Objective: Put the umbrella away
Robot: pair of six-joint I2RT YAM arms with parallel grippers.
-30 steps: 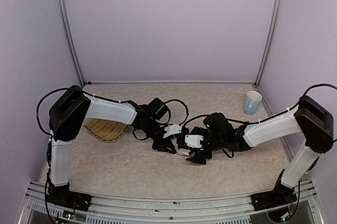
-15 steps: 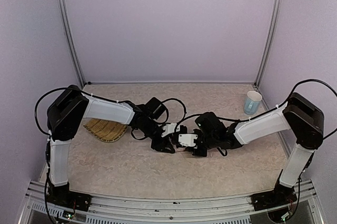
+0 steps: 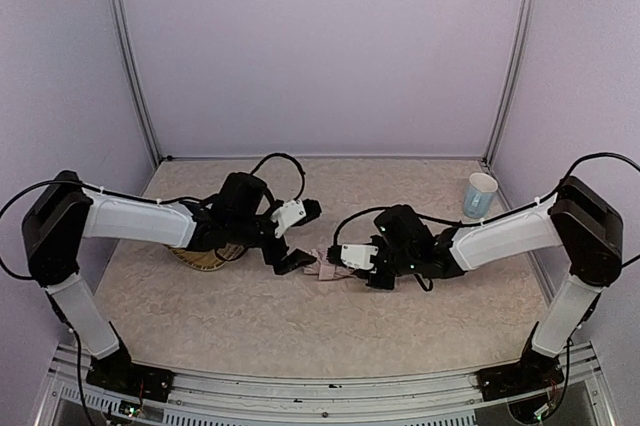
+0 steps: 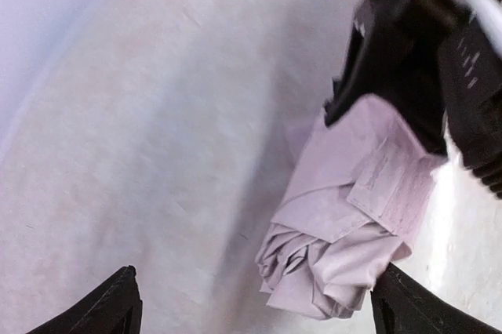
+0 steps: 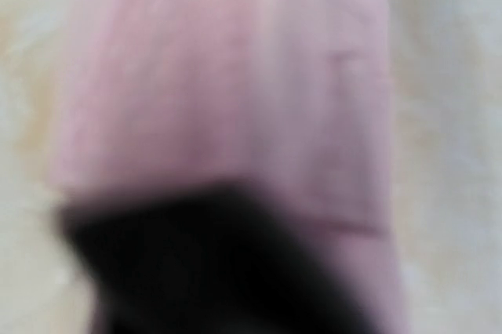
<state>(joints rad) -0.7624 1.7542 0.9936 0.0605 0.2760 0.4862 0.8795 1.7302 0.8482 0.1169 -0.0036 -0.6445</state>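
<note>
The umbrella (image 3: pixel 326 269) is a pale pink folded bundle lying on the table between the two arms. In the left wrist view the umbrella (image 4: pixel 353 224) shows crumpled fabric folds and a flat strap tab. My right gripper (image 3: pixel 343 267) is shut on its right end, and the left wrist view shows that black right gripper (image 4: pixel 408 67) clamped over the fabric. My left gripper (image 3: pixel 303 236) stands open just left of the umbrella, holding nothing; its fingertips (image 4: pixel 118 310) frame the bundle's loose end. The right wrist view is a blur of pink umbrella (image 5: pixel 235 75).
A yellow woven tray (image 3: pixel 196 256) lies at the left, partly under my left forearm. A pale blue cup (image 3: pixel 480 194) stands at the back right near the wall post. Walls close in the back and both sides.
My left gripper let go, opened wide and drew back to the left. My right gripper closed on the umbrella.
</note>
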